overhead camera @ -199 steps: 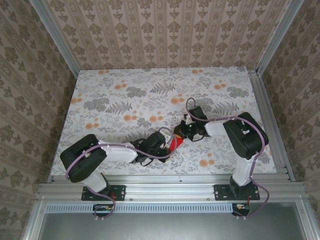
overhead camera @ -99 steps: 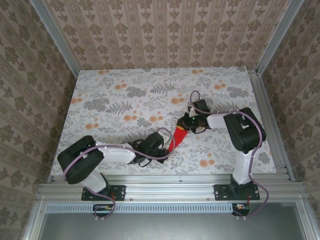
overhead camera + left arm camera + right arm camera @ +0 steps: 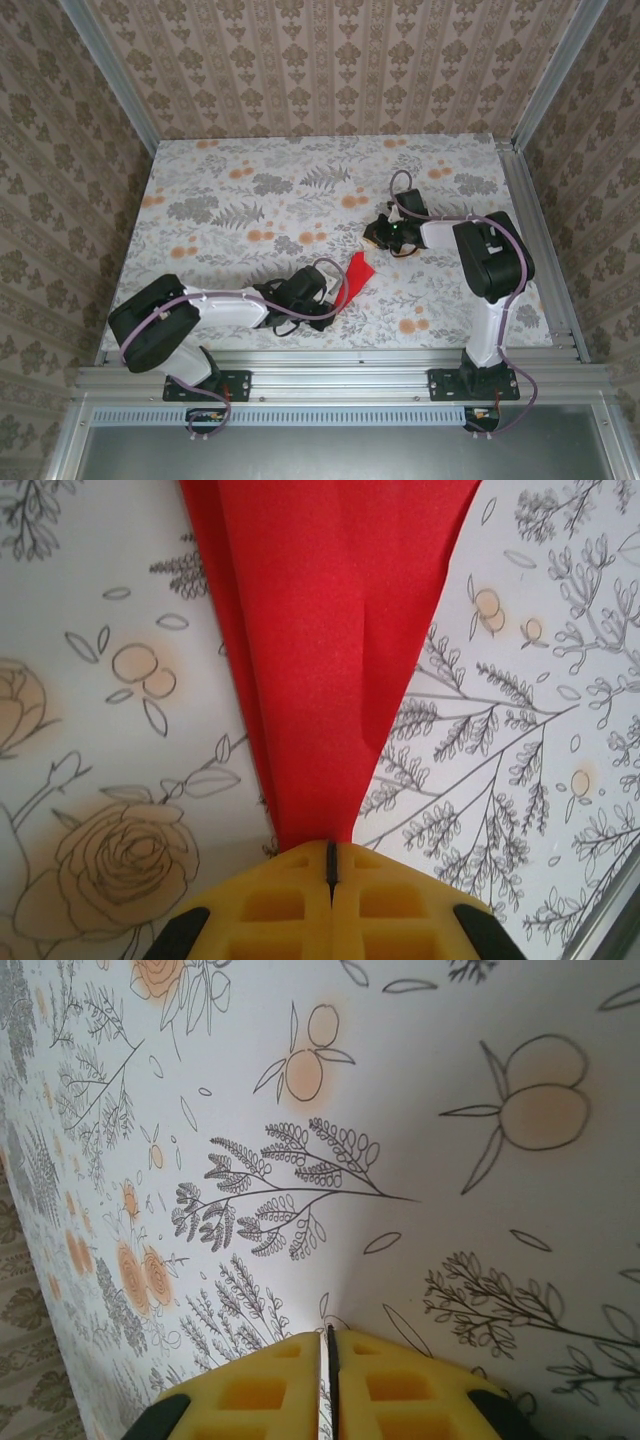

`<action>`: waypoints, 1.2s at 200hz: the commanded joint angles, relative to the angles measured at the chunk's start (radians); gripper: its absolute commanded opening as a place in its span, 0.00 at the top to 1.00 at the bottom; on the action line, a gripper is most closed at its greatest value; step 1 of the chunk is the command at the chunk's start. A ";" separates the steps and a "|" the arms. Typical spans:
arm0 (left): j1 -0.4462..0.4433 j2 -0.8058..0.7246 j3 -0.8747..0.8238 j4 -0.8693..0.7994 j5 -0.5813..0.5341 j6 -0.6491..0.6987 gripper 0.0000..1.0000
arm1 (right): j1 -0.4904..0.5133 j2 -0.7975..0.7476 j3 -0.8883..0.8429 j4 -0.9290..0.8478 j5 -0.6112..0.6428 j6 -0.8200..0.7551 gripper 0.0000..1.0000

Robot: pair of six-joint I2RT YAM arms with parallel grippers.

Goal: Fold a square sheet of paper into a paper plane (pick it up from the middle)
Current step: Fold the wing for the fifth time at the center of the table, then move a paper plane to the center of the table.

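Note:
The square sheet of paper (image 3: 356, 274) is bright red and folded into a narrow pointed wedge, like a paper plane. It lies low over the table's near middle. My left gripper (image 3: 333, 293) is shut on its near, narrow end. In the left wrist view the red paper (image 3: 320, 630) fans out from the yellow jaws of the left gripper (image 3: 331, 848), layered, with a crease down it. My right gripper (image 3: 372, 236) sits just beyond the paper's far end, apart from it. In the right wrist view the right gripper (image 3: 328, 1335) has its jaws together, a hairline slit between them and nothing in it, over bare floral tabletop.
The floral table (image 3: 230, 200) is walled on three sides by patterned panels on aluminium posts (image 3: 530, 190). A metal rail (image 3: 330, 378) runs along the near edge by the arm bases. There is free room at the back and the left.
My right gripper has moved back and to the right, off the red paper's far end. More of the paper now shows. The left gripper has kept its grip and shifted slightly.

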 commanded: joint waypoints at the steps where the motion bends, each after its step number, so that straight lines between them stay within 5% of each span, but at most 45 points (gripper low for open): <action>1: -0.004 -0.013 0.003 -0.210 -0.004 0.003 0.91 | -0.009 -0.087 -0.025 -0.077 0.023 -0.057 0.83; 78: -0.006 -0.127 0.137 -0.302 -0.052 0.025 0.63 | -0.006 -0.335 -0.230 -0.135 -0.061 -0.115 0.66; 140: 0.010 0.003 0.239 -0.354 -0.073 0.079 0.61 | 0.019 -0.456 -0.376 -0.088 -0.109 -0.067 0.60; 240: 0.070 0.024 0.205 -0.324 -0.014 0.071 0.92 | 0.205 -0.473 -0.504 0.151 -0.109 0.142 0.54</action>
